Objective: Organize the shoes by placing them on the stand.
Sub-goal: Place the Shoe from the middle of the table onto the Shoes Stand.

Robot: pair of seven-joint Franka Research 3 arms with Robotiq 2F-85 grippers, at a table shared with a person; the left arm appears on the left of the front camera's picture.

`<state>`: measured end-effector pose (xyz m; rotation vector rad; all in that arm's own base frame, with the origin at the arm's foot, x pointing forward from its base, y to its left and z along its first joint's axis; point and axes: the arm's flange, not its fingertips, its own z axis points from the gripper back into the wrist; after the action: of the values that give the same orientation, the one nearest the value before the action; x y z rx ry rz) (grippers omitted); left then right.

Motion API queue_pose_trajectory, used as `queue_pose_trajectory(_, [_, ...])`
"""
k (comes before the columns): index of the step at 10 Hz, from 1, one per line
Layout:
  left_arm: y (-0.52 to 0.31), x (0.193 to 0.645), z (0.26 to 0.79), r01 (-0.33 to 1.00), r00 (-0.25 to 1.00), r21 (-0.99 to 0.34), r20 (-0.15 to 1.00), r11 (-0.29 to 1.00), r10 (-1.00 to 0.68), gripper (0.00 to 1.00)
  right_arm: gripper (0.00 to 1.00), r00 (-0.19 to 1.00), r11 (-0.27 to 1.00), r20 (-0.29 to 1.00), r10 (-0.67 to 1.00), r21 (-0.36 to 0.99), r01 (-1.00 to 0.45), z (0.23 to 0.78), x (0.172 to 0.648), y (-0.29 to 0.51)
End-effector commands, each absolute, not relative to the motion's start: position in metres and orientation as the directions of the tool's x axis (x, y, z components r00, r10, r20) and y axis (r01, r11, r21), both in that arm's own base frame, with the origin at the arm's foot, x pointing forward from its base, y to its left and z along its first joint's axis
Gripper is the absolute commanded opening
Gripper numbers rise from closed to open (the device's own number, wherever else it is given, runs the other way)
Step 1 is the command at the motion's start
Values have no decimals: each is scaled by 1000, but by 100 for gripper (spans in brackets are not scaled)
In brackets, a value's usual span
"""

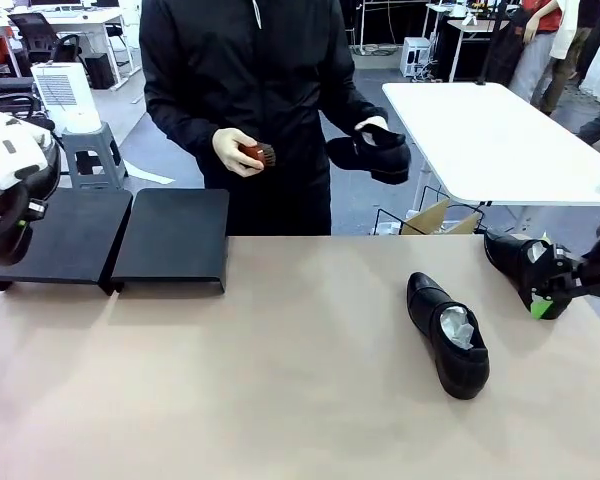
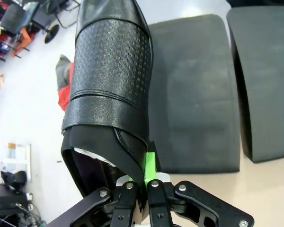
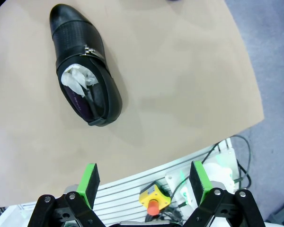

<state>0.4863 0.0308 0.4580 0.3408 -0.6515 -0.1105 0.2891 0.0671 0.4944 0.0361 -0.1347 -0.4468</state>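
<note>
**Task at an early stage.** No shoe rests on the stand (image 1: 170, 240). The left tool (image 2: 141, 178) is clenched on the heel rim of one shoe (image 2: 111, 71), held in the air near the stand's left end. The right tool (image 3: 144, 178) stands released near a second shoe (image 1: 447, 335) lying on the counter (image 1: 280, 390), and a third shoe (image 1: 380, 155) is in the person's hand (image 1: 372, 126).

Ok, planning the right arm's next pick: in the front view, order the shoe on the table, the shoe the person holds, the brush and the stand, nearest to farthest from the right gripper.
From the right gripper:
1. Lying shoe, mid-right, close by.
2. Held shoe, with the person at the far side.
3. Brush, left of that shoe.
4. Stand, far left.
</note>
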Motion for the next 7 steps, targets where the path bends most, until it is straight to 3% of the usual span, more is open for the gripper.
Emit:
queue_pose_trajectory(1, [23,504,451,-29,743,389,625,921,-240,0,100,897,906,127,-423,86,415,494,292,69])
queue_pose_trajectory(7, [24,530,415,-28,754,408,607,912,-249,0,100,897,906,127,-423,86,415,494,292,69])
